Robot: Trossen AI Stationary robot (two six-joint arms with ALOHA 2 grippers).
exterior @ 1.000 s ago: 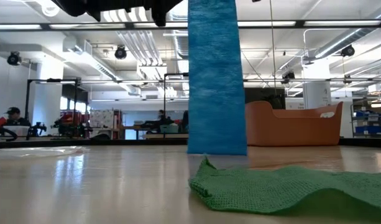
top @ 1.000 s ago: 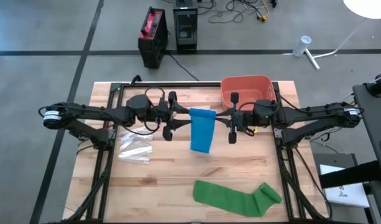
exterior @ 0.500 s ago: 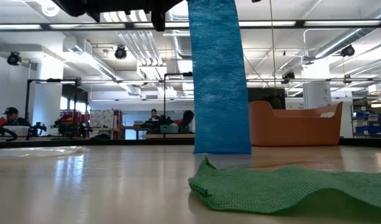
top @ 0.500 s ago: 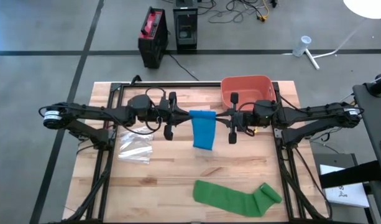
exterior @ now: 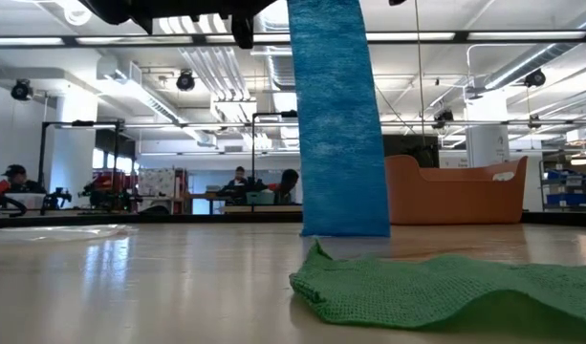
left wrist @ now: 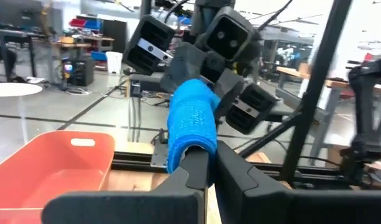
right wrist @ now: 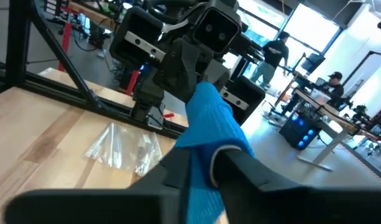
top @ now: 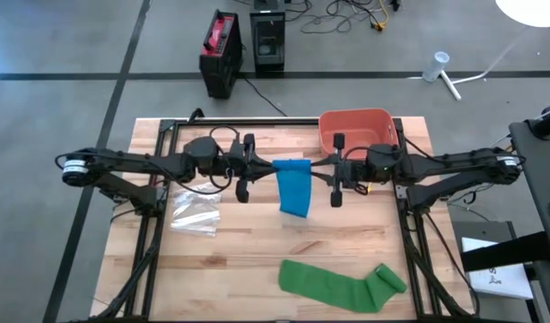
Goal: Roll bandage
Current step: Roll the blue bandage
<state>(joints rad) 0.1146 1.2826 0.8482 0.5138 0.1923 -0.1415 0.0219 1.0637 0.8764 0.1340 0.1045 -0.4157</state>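
A blue bandage (top: 294, 188) hangs as a flat strip above the table's middle, with its top edge between my two grippers. Its lower end (exterior: 345, 225) reaches down near the tabletop. My left gripper (top: 271, 165) comes in level from the left and is shut on the top edge. My right gripper (top: 314, 167) comes in level from the right. Its fingers (right wrist: 230, 165) stand a little apart, with the blue cloth (right wrist: 209, 124) between them. A green bandage (top: 342, 283) lies unrolled near the front edge, its right end partly rolled. My left gripper pinches the blue bandage's bunched top edge (left wrist: 189, 138) at its left corner between both fingers. The fingers point level from the table's left. The strip hangs below them, nearly straight. My right gripper has the top edge's right corner (right wrist: 206, 146) between its fingers. I cannot tell whether they touch it.
A red bin (top: 357, 131) stands at the back right, just behind my right arm. A clear plastic bag (top: 196, 213) lies on the wood to the left. Bare wood lies between the hanging strip and the green bandage.
The blue bandage's lower end has swung a little toward the table's right edge, while its top edge has stayed between the grippers. The strip now hangs slightly slanted.
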